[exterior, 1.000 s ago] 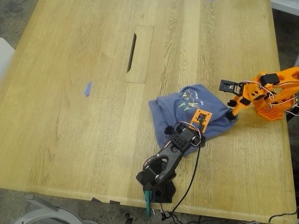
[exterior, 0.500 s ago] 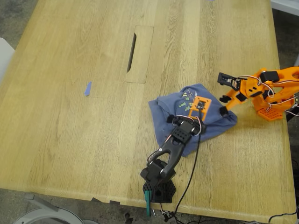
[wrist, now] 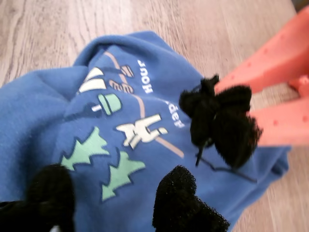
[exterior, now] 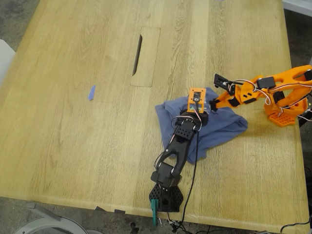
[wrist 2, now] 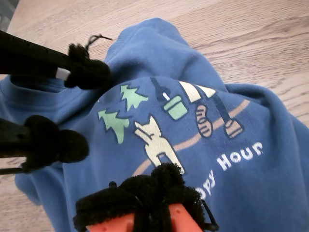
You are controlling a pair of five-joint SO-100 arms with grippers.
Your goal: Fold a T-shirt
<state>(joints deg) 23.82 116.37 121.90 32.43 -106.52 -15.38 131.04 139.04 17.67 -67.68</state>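
Observation:
The slate-blue T-shirt [exterior: 224,127] lies crumpled on the wooden table [exterior: 73,146], right of centre in the exterior view. Its print of trees, a small animal and white lettering faces up [wrist: 130,130] [wrist 2: 159,145]. My first gripper [exterior: 195,116] [wrist: 116,203], on the black arm, hovers open over the print, its foam pads [wrist 2: 79,70] apart with no cloth between them. My second gripper [exterior: 213,104] [wrist: 219,118] [wrist 2: 140,193], on the orange arm, reaches in from the exterior view's right. Its foam tips are pressed together just above the lettering, with no cloth visibly pinched.
A tiny blue scrap [exterior: 91,92] lies on the table at the exterior view's left. A cable slot [exterior: 138,53] is cut into the table beyond the shirt. The orange arm's base [exterior: 282,114] stands near the table's right edge in the exterior view, and the black arm's base [exterior: 165,197] near the front edge.
The orange arm swung towards the exterior view's left, from the shirt's edge to over its chest. The black arm stretched further across the shirt. The shirt's outline barely changed.

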